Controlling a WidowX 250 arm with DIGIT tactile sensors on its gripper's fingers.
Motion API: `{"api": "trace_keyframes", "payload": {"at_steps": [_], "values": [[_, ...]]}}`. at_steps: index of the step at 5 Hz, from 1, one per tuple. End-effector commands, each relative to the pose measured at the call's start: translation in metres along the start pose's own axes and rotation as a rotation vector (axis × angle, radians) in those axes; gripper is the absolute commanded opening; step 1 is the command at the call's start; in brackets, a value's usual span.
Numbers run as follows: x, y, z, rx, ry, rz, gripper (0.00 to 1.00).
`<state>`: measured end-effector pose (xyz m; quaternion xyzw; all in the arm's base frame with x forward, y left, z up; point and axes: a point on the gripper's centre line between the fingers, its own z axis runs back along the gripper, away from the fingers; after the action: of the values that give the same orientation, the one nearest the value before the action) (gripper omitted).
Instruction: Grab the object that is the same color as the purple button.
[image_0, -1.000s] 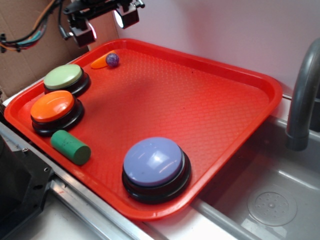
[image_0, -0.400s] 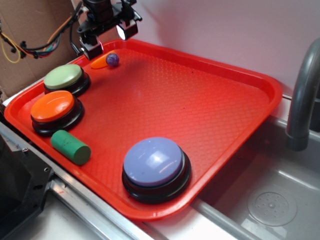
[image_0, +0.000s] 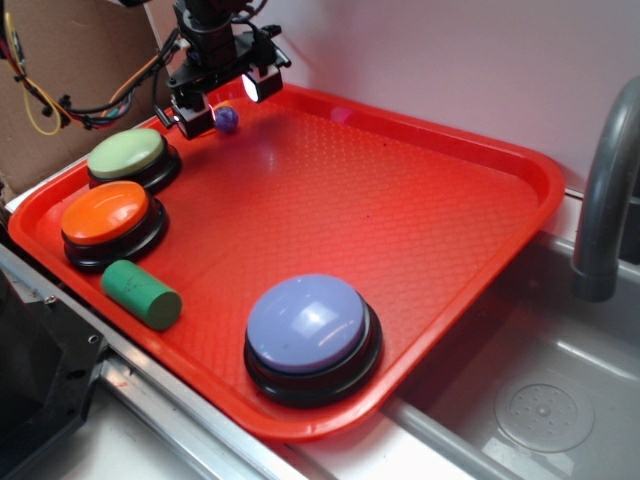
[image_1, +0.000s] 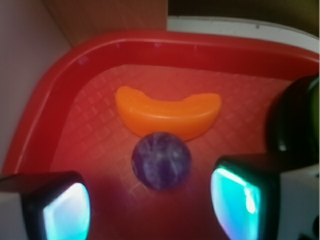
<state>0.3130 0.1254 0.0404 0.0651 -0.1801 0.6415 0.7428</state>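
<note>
Hovering low over the tray's far-left corner, gripper (image_1: 150, 205) spread wide, nothing held, one lit fingertip (image_1: 62, 210) at 8 o'clock of the purple ball (image_1: 161, 160) and the other at 4 o'clock, both clear of it. Dropped and slid in from above the tray rim over the last second, so now straddling the ball rather than hanging behind it. Judged as the end of the approach: a little more descent, then a close, should take it.

Ball resting on the red tray (image_0: 420, 210), touching or just shy of the orange wedge (image_1: 167, 114) at its 12 o'clock in the wrist view; cannot tell which. Wedge mostly hidden behind the gripper in the exterior view. Likely risk: a round ball rolling off one fingertip, or the wedge getting nudged along.

Further out, pale green button (image_0: 127, 155) at 7 o'clock of the gripper, orange button (image_0: 105, 213) beyond it, green cylinder (image_0: 141, 294) near the front-left edge. Purple button (image_0: 308, 327), the colour match, well apart at the tray's near edge. Sink and faucet (image_0: 605, 190) off at 3 o'clock, set into the worktop
</note>
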Motion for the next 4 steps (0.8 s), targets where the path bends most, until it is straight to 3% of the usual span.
{"api": "trace_keyframes", "payload": {"at_steps": [1, 2, 3, 4], "values": [[0.0290, 0.0040, 0.0015, 0.015, -0.044, 0.044, 1.00], [0.0287, 0.0052, -0.0012, 0.036, -0.039, 0.044, 1.00], [0.0265, 0.0062, -0.0036, 0.053, -0.034, 0.028, 0.64], [0.0274, 0.0072, -0.0042, 0.050, 0.001, 0.038, 0.00]]}}
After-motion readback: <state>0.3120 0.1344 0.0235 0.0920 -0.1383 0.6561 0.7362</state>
